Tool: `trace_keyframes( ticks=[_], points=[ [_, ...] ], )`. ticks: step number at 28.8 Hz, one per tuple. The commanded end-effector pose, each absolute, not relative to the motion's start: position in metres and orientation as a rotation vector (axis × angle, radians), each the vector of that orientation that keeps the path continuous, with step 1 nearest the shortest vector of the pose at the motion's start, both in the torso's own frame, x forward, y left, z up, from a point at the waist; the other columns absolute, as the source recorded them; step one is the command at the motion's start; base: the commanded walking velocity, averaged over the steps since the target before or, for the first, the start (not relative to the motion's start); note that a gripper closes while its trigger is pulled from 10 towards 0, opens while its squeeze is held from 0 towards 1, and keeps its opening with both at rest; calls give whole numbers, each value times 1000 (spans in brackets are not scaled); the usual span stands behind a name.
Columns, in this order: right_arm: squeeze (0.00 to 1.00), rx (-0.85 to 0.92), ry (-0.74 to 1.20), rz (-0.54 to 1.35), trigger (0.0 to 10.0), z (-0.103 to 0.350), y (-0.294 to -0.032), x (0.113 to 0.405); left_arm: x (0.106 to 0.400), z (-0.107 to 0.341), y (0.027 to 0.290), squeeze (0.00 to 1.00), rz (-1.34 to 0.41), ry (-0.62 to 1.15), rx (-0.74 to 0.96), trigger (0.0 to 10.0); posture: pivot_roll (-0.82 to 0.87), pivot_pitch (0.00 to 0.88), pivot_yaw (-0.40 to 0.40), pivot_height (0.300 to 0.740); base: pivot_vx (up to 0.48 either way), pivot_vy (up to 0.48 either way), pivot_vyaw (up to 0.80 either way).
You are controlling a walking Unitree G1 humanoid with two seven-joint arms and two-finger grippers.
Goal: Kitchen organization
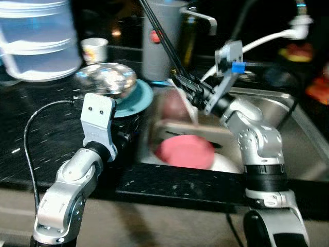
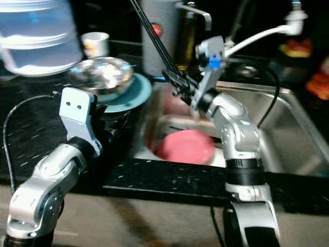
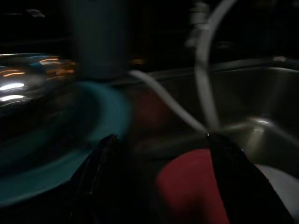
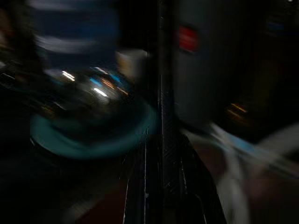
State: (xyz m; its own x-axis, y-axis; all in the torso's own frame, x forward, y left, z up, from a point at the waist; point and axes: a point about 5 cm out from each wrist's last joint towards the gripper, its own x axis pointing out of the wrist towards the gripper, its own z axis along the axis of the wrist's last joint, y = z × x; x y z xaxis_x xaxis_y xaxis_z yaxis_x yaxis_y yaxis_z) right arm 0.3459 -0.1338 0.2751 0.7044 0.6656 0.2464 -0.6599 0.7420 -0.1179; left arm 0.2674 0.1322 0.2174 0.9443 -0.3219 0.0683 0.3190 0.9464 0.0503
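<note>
Far left on the dark counter (image 1: pixel 31 149): clear tub (image 1: pixel 36 38), small cup (image 1: pixel 95 50) behind it. Parked out of the way, well clear of the sink.

Next: steel bowl (image 1: pixel 105 78) sitting on a teal plate (image 1: pixel 139 100), right at the sink edge. Looks like a staging stack, probably next to be handled or just drained.

Left gripper (image 3: pixel 159 182) hangs low by the counter edge, just beside the plate. Wrist view shows its fingers (image 3: pixel 100 172) spread wide, nothing between them. Pointed into the basin, so likely lining up for something in there.

Grey kettle (image 1: pixel 162 41) stands behind, near the tap (image 1: pixel 203 18).

Sink (image 1: pixel 298 139): red dish (image 1: pixel 185 150) at the front of the basin, resting on something white. That's the likely item to sort. Very blurred, can't tell its exact shape.

Right gripper (image 1: pixel 154 31) is raised above the basin, a long thin dark object in its fingers reaching up and back past the kettle. The fingers read as pressed together, clamped on it. Raised like that it leaves the basin free for the left arm, I'd guess.

White hose (image 1: pixel 267 38) runs behind the right arm.
</note>
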Motion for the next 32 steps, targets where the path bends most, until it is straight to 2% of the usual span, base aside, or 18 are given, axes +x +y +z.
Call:
trace_keyframes(
  ticks=[1,3,5,6,7,9,11,12,14,19,22,23,24,25,26,32],
  points=[
    [0,-89,-252,730,10000,276,-136,343,267,218,132,0,-333,-79,36,10000,118,0,-83,740,0,0,-800],
    [0,-137,-212,708,10000,275,-140,343,267,217,132,0,-331,-77,37,10000,118,0,-83,740,0,0,-800],
    [0,-388,-140,670,10000,273,-148,344,266,217,132,0,-332,-75,37,10000,118,0,-79,740,0,0,0],
    [0,-388,-140,670,10000,273,-148,344,266,217,132,0,-332,-75,37,10000,118,0,-79,740,0,0,0],
    [0,-514,-93,663,10000,269,-151,343,266,217,132,0,-334,-74,37,10000,118,0,-78,740,0,0,0],
    [0,-514,-93,663,10000,269,-151,343,266,217,132,0,-334,-74,37,10000,118,0,-78,740,0,0,0],
    [0,-743,49,645,10000,254,-161,343,266,217,132,0,-336,-73,39,10000,121,0,-77,740,0,0,0],
    [0,-743,49,645,10000,254,-161,343,266,217,132,0,-336,-73,39,10000,121,0,-77,740,0,0,0],
    [0,-889,172,632,10000,242,-170,343,266,217,132,0,-337,-72,40,10000,121,0,-77,740,0,0,0],
    [0,-954,244,613,10000,233,-174,343,266,217,131,0,-338,-71,40,10000,128,0,-82,740,0,0,0],
    [4,-1100,417,655,10000,210,-180,338,266,217,131,0,-336,-70,41,10000,135,0,-86,740,0,0,0],
    [4,-1100,417,655,10000,210,-180,338,266,217,131,0,-336,-70,41,10000,135,0,-86,740,0,0,0],
    [451,-1119,441,663,10000,205,-180,337,266,217,131,0,-336,-70,42,10000,138,0,-87,740,0,0,0],
    [451,-1119,441,663,10000,205,-180,337,266,217,131,0,-336,-70,42,10000,138,0,-87,740,0,0,0],
    [1000,-1131,454,665,10000,202,-180,337,265,218,132,0,-335,-71,42,10000,141,0,-89,740,0,0,0],
    [1000,-1070,445,686,10000,200,-174,338,265,217,133,0,-331,-69,43,10000,140,0,-88,740,0,0,0]
  ],
)
